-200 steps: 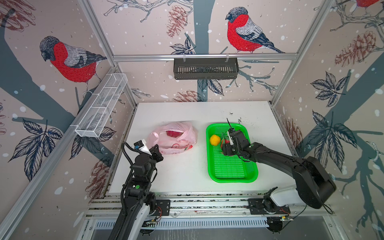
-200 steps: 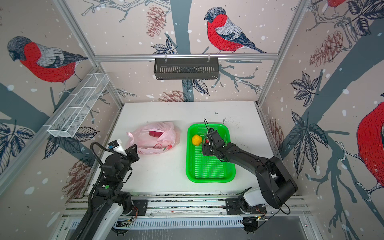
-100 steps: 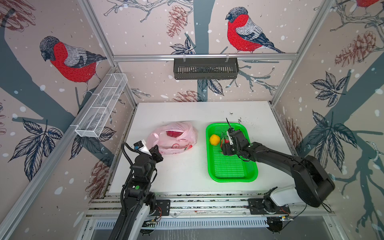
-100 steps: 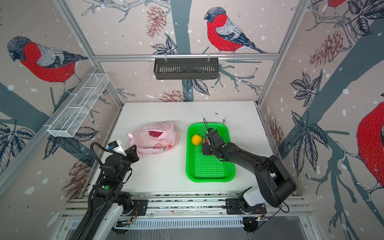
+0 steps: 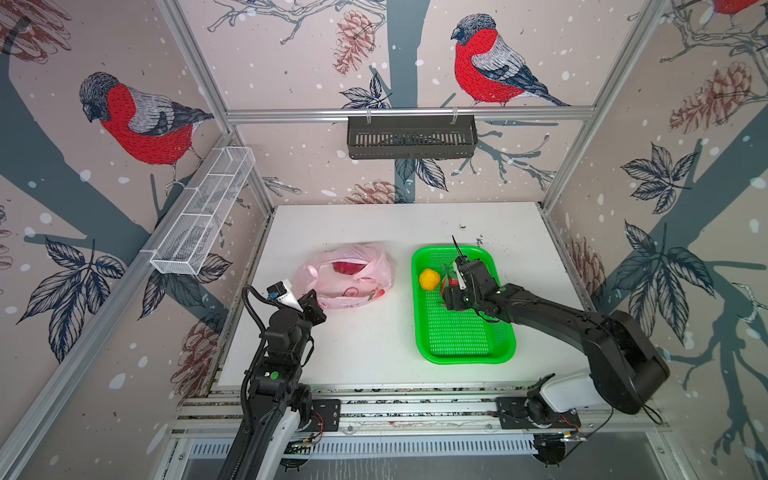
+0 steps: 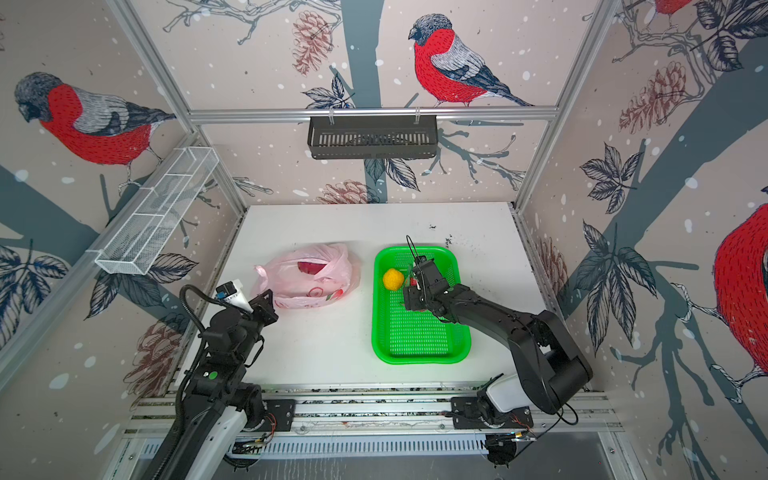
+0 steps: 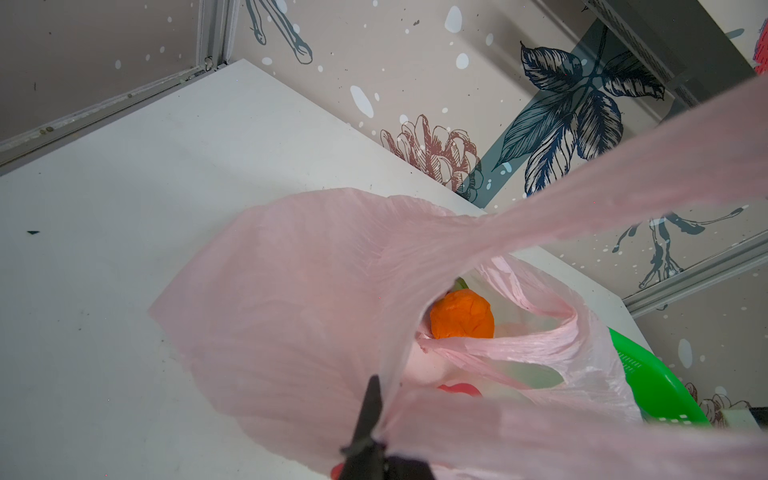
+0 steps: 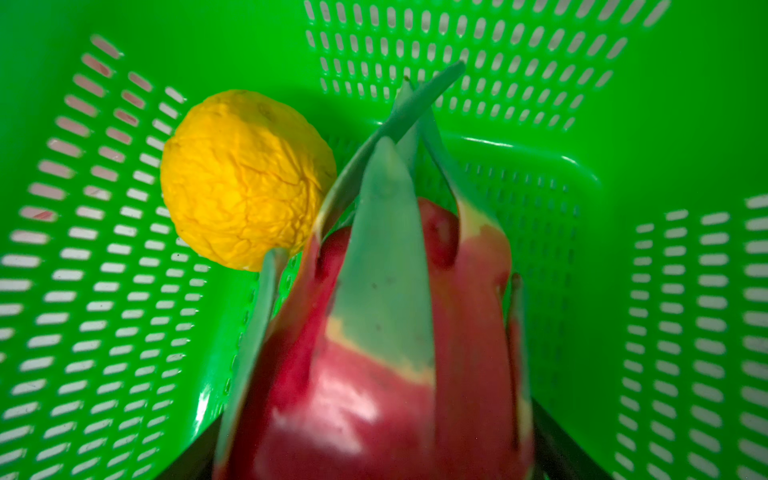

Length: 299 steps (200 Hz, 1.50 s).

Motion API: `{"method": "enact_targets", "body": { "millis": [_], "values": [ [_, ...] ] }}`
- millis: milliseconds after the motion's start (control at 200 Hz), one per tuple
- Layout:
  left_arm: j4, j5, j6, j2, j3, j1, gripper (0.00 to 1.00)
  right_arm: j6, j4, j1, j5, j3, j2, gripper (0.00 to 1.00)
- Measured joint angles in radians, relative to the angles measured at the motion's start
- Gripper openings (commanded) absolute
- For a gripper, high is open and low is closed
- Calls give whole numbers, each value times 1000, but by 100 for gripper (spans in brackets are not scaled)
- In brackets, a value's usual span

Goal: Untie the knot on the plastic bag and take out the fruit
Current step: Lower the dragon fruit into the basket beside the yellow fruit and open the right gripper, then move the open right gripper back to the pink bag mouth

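The pale pink plastic bag [image 5: 349, 286] [image 6: 307, 286] lies left of centre with its mouth gaping open; the knot is out of view. My left gripper [image 5: 311, 300] [image 6: 266, 300] [image 7: 374, 399] is shut on the bag's near rim, stretching the plastic [image 7: 291, 311]. Inside the bag I see an orange ball [image 7: 462, 314] and a red dragon fruit [image 5: 348, 267] [image 6: 311, 266]. My right gripper [image 5: 451, 286] [image 6: 411, 286] [image 8: 374, 457] is down in the green basket [image 5: 461, 345] [image 6: 415, 340] [image 8: 623, 104], shut on a second dragon fruit [image 8: 374, 353]. That fruit touches the yellow ball [image 5: 429, 278] [image 6: 393, 278] [image 8: 245, 178].
A white wire shelf [image 5: 203, 216] hangs on the left wall. A dark slotted rack [image 5: 411, 137] hangs on the back wall. The basket's corner [image 7: 656, 386] sits just beyond the bag in the left wrist view. White tabletop [image 5: 361, 353] lies between bag, basket and front rail.
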Motion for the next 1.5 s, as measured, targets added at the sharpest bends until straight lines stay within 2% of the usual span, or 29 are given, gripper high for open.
{"method": "enact_targets", "body": {
  "millis": [441, 1142, 1287, 1497],
  "values": [
    [0, -2, 0, -12, -2, 0, 0, 0, -18, 4, 6, 8, 6, 91],
    [0, -6, 0, -18, -3, 0, 0, 6, -76, 42, 48, 43, -63, 92],
    [0, 3, 0, -19, -4, 0, 0, 31, -126, 100, 104, 88, -111, 89],
    [0, 16, -3, -23, -13, 0, 0, 84, -161, 254, 223, 217, -166, 77]
  ]
}}
